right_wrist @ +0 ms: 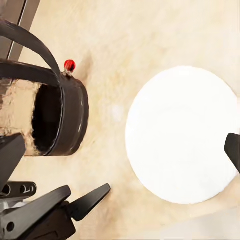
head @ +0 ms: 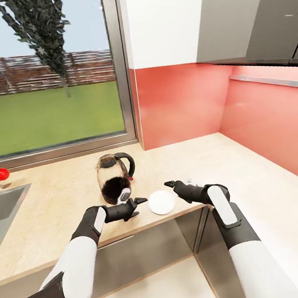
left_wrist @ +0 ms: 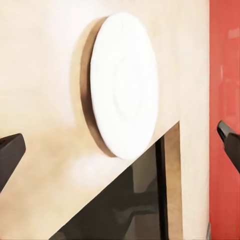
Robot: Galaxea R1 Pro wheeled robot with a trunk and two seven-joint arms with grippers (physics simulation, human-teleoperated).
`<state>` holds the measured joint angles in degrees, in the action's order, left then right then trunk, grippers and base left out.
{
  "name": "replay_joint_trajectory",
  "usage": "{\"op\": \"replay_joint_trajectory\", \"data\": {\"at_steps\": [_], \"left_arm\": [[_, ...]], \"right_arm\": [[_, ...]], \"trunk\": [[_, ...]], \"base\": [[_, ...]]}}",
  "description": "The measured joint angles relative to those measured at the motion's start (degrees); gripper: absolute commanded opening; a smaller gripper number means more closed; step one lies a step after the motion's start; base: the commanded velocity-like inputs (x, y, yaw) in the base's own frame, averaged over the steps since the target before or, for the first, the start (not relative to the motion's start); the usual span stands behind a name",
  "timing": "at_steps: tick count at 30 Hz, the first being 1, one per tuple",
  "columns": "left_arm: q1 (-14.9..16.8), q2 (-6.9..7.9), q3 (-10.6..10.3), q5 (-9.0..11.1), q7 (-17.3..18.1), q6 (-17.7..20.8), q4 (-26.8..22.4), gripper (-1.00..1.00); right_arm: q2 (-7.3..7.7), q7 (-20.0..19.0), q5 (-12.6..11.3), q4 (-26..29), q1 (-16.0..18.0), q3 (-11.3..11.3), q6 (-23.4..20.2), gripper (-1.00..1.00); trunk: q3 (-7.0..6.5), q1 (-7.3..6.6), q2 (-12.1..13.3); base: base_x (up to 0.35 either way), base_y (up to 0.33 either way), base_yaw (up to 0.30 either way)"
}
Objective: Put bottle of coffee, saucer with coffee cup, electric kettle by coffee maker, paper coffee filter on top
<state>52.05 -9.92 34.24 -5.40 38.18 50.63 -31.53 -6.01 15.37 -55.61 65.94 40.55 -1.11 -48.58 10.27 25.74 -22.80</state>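
White saucer [head: 162,202] lies at the countertop's [head: 241,158] front edge, kettle [head: 114,178] just behind. Both the left gripper [head: 138,204] and right gripper [head: 171,183] are spread wide, holding nothing. Best slide it clear of the edge, then pinch the rim.

White saucer [head: 162,202], beige wood-grain countertop [head: 59,207], black-handled glass kettle [head: 114,177], red backsplash [head: 181,102]

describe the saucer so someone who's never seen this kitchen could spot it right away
Start at the big window, then drop to the beige countertop below it and follow its front edge toward the red-walled corner. The saucer lies flat right at that edge, between the left gripper and the right gripper. Unlike the tall glass electric kettle beside it, it is a low, plain white disc.
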Motion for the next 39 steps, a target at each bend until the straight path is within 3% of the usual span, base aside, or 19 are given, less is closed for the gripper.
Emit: {"op": "replay_joint_trajectory", "data": {"at_steps": [9, 18, 39], "left_arm": [[-0.01, 0.0, 0.01, 0.02, 0.01, -0.02, 0.59, 1.0], [0.01, -0.01, 0.1, 0.52, 0.12, 0.24, 3.11, 1.0], [-0.58, -0.01, 0.23, 0.4, 0.13, -0.27, 7.52, 1.0]], "right_arm": [[-0.09, 0.04, 0.19, -0.33, 0.0, 0.07, -0.05, 1.0], [-0.1, -0.25, 0.07, -5.89, 0.01, 0.0, -0.02, 1.0], [-0.1, -1.47, 0.24, -9.01, 0.01, 0.15, 0.31, 1.0]], "trunk": [[0.0, -0.01, 0.0], [-0.01, -0.01, -0.01], [0.0, 0.01, 0.0]], "base": [[0.22, 0.0, -0.037], [0.127, -0.028, -0.001], [0.011, -0.003, 0.0]]}}
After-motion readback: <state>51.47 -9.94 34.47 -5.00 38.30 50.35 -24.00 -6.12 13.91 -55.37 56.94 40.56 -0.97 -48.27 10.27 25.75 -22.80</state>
